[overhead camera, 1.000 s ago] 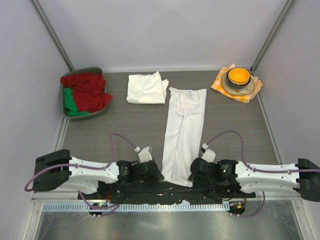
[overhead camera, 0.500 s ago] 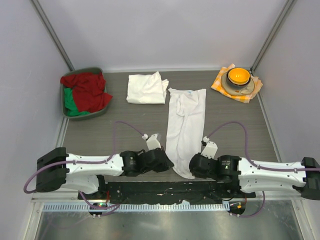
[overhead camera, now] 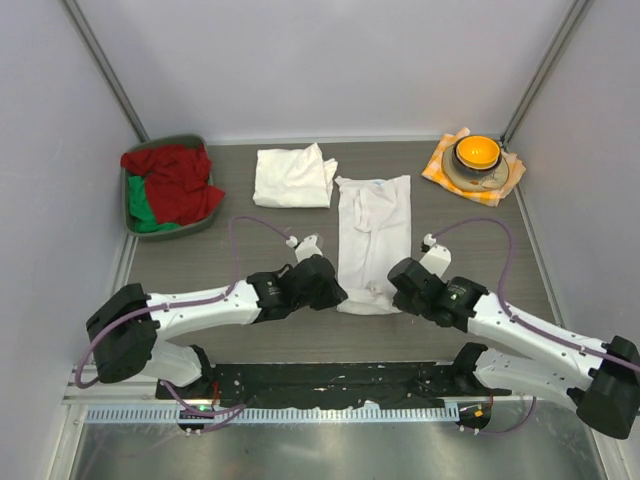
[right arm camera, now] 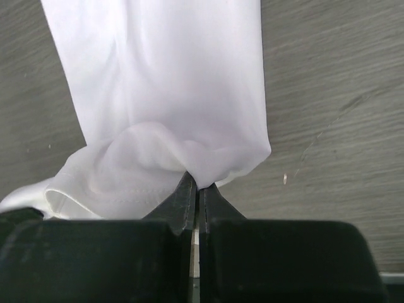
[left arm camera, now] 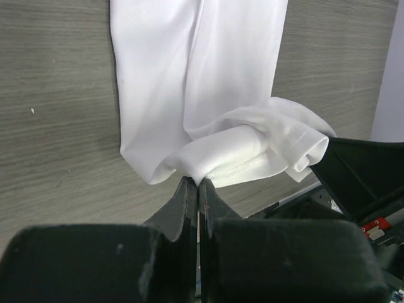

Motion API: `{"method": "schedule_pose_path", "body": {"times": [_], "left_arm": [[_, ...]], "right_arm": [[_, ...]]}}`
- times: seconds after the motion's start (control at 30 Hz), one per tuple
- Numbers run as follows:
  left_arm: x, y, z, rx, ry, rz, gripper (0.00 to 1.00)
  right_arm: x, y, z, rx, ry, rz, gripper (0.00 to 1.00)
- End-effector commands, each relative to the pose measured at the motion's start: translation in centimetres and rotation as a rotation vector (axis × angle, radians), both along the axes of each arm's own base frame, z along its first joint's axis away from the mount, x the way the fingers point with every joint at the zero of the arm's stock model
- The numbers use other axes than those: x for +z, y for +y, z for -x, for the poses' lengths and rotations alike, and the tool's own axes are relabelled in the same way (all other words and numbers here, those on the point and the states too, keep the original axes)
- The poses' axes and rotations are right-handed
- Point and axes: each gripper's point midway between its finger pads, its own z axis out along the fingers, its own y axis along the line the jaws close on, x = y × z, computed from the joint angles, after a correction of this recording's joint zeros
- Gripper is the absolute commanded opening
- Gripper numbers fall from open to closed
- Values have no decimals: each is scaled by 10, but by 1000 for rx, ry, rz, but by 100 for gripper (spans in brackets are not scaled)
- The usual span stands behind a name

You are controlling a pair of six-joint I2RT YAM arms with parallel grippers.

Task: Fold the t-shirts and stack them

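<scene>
White t-shirt (overhead camera: 375,225): L gripper (left arm camera: 197,184) & R gripper (right arm camera: 197,184) each clamped on its doubled-over near end.

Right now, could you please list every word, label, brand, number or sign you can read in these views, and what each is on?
No text can be read in any view.
The long t-shirt has a faint bluish mark at its collar in the top view: too small to read.
The bowl and bin show no lettering.
</scene>
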Motion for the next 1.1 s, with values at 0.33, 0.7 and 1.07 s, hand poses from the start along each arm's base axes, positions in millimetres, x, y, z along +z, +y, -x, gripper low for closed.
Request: {"method": "schedule_pose_path", "body": {"times": [0.33,0.7,1.07], "left_arm": [[16,-42,-70,-33,-31,63,0],[14,-42,-119,13,-16,63,0],[-1,7,-210,185,1,13,100]], "right_arm": [[3,19,-64,42,-9,-21,1],[3,8,-122,-13,14,-20,1],[20,-42,-205,-204,-123,148,98]]}}
